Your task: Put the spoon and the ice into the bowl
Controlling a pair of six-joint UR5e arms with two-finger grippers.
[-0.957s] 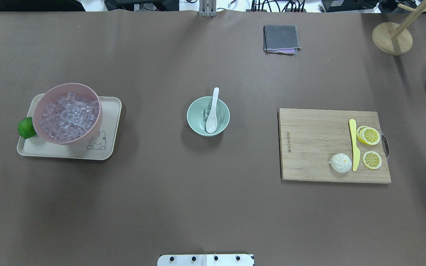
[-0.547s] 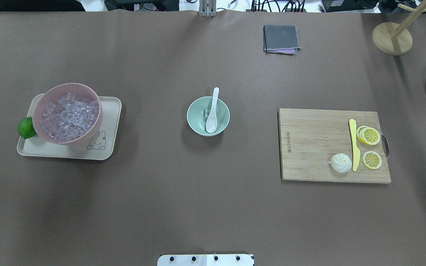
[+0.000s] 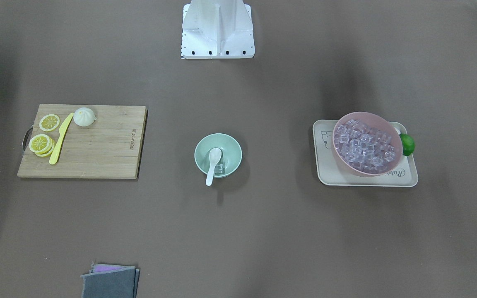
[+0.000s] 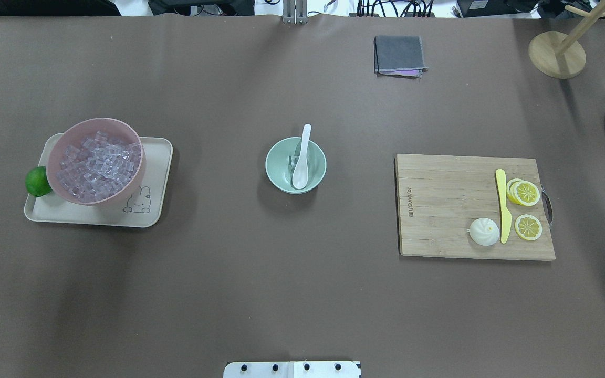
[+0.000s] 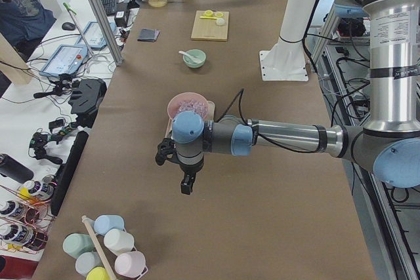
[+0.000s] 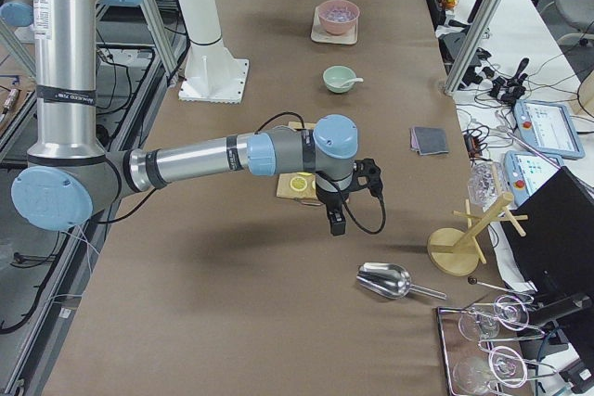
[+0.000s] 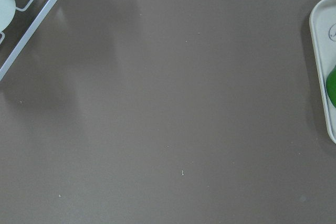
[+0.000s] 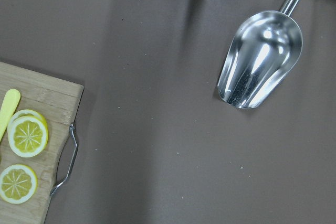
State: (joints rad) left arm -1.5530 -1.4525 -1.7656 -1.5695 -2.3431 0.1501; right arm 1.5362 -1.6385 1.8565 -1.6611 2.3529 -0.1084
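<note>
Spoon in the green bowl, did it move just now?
No. In the overhead view the spoon still lies in the bowl, handle over the far rim, just as far from the cutting board as before.

Robotics lab: teach pendant [image 6: 548, 125], aluminium framing [image 5: 100, 12], cable clutter [image 4: 386, 7].
</note>
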